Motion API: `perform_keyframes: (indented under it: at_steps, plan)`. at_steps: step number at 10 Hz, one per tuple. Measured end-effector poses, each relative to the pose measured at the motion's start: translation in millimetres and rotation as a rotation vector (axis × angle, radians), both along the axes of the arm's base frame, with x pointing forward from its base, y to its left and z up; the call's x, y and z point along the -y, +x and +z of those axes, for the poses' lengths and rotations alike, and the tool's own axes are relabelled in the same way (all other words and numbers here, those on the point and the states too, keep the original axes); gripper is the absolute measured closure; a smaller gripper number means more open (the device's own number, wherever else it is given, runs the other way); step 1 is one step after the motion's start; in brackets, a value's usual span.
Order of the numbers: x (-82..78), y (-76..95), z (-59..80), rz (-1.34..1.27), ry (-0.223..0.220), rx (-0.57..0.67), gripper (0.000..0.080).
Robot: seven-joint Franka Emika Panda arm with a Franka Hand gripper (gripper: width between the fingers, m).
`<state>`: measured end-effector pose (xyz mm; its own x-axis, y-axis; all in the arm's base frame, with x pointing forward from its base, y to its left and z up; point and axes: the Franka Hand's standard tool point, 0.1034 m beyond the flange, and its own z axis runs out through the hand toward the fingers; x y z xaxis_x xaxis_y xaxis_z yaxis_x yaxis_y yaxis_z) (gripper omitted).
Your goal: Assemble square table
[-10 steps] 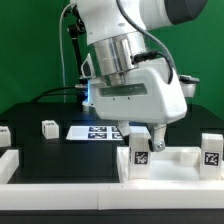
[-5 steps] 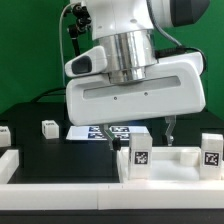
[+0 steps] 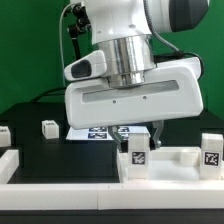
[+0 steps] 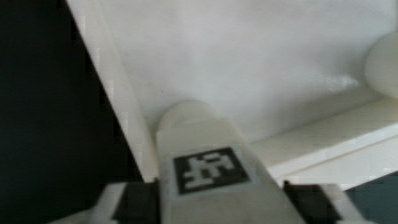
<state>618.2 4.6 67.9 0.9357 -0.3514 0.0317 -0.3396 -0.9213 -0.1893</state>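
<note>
Step in hand, by my judgement: fitting a leg to the square top (image 3: 182,157), which sits at the lower right of the exterior view on the black table (image 3: 50,158). The tool (image 3: 138,141) hangs low over the near-left corner of that top, straddling the corner leg (image 3: 139,157), which stands upright with its tag facing the camera. In the wrist view the same leg (image 4: 210,168) fills the gap between the two fingers (image 4: 125,203), with the white surface of the top (image 4: 231,60) beyond it. I read the jaws as narrowed onto the leg, pads against its sides, with no gap that I can see; the contact itself is slightly blurred. A second leg (image 3: 211,152) stands at the far right edge of the frame on the top. Two loose legs (image 3: 47,128) lie unfitted at centre left, near the marker board (image 3: 92,132). The next move, as I judge it, calls for seating this leg fully, likely by turning it about its upright axis without tilting it, then releasing cleanly. How deep the leg sits I cannot tell.
</note>
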Motion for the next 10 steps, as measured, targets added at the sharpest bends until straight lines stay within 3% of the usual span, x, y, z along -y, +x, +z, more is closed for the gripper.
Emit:
perform_keyframes:
  at_steps: [2, 4, 7, 10]
  plan:
    - [-0.3, 0.3, 0.2, -0.136, 0.014, -0.022, 0.0505]
    - [-1.1, 2.2, 2.3, -0.480, 0.051, -0.086, 0.0505]
    - [-6.4, 2.4, 3.7, -1.109, 0.230, -0.234, 0.0505]
    - [-10.0, -0.3, 2.4, -1.164, 0.245, -0.267, 0.0505]
